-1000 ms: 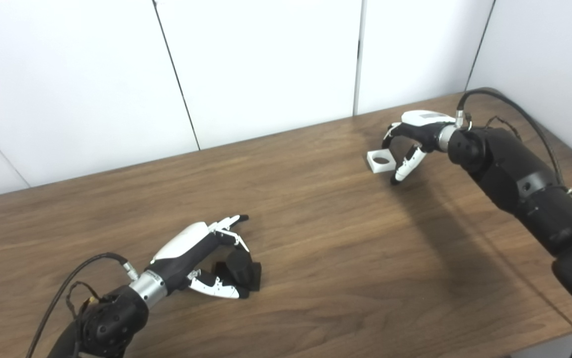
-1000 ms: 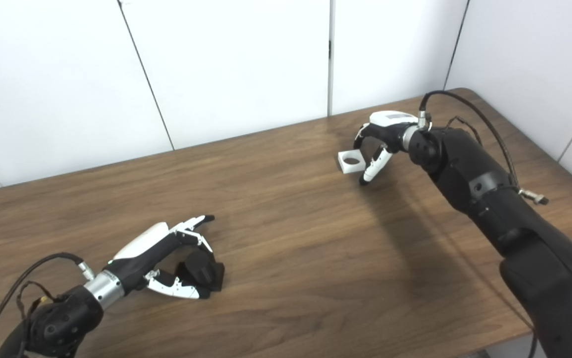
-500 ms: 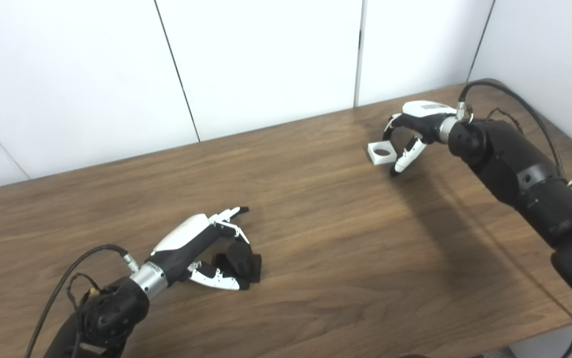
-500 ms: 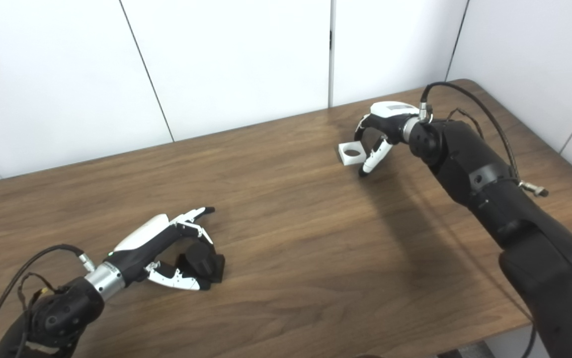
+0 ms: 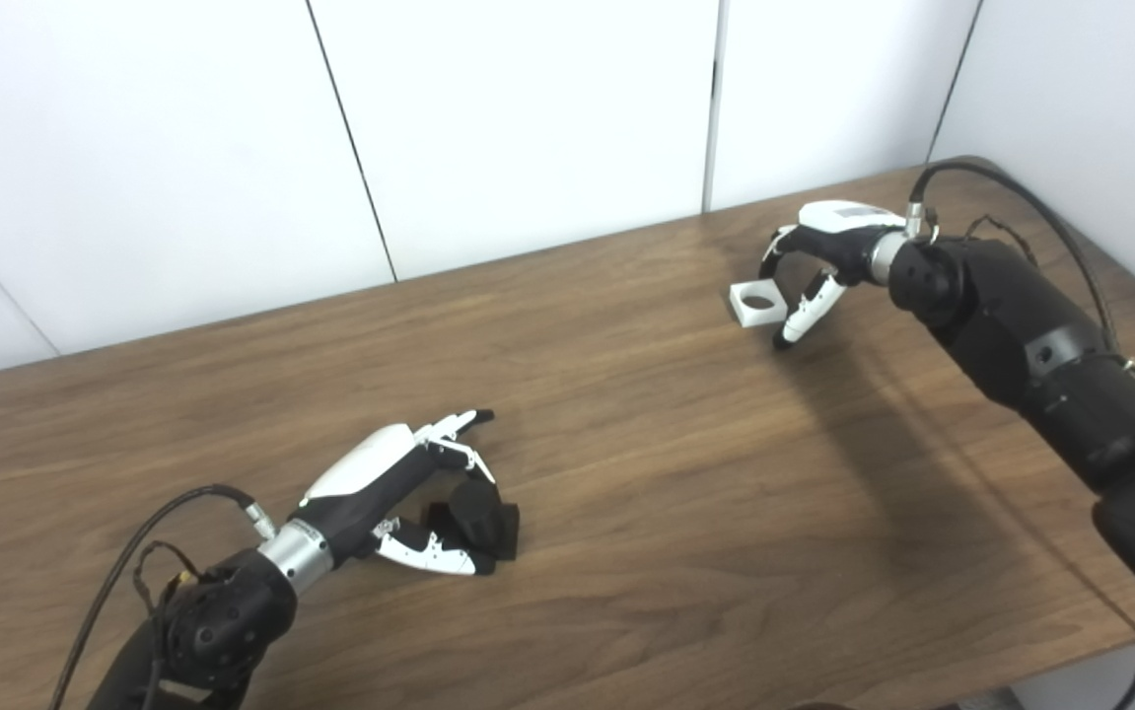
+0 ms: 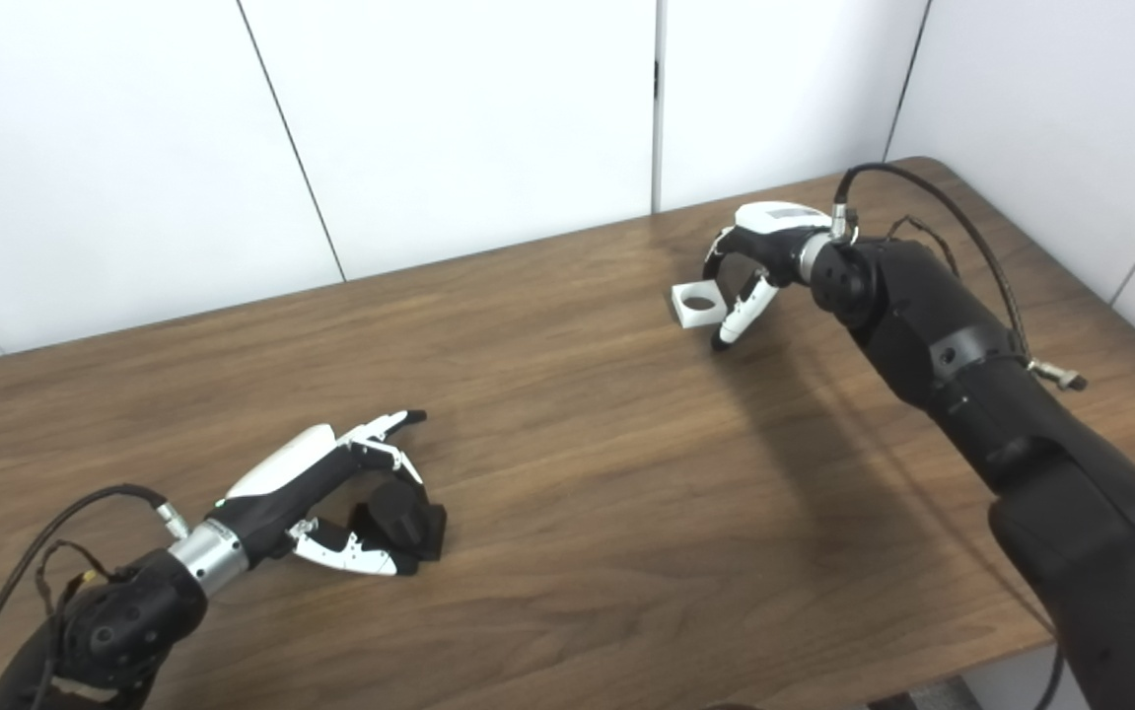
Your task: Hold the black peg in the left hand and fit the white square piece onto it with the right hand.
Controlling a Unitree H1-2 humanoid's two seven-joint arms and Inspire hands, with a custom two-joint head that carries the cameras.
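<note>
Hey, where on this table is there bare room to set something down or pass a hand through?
The widest bare stretch of the table lies in the middle, between the black peg at the left hand and the white square piece at the right hand. The back-left strip along the wall is bare too. It is crowded only right around each hand.

You've got a wood-grain table (image 5: 626,473), dark brown, smooth with a soft satin sheen. The peg (image 5: 476,515) looks like matt black plastic, no shine at all. The square piece (image 5: 756,304) is plain white plastic, also matt. Both hands, left (image 5: 399,493) and right (image 5: 823,258), have glossy white plastic shells over black parts, with a brushed metal cuff at the wrist. Wall panels (image 5: 528,128) look smooth, flat white.
</note>
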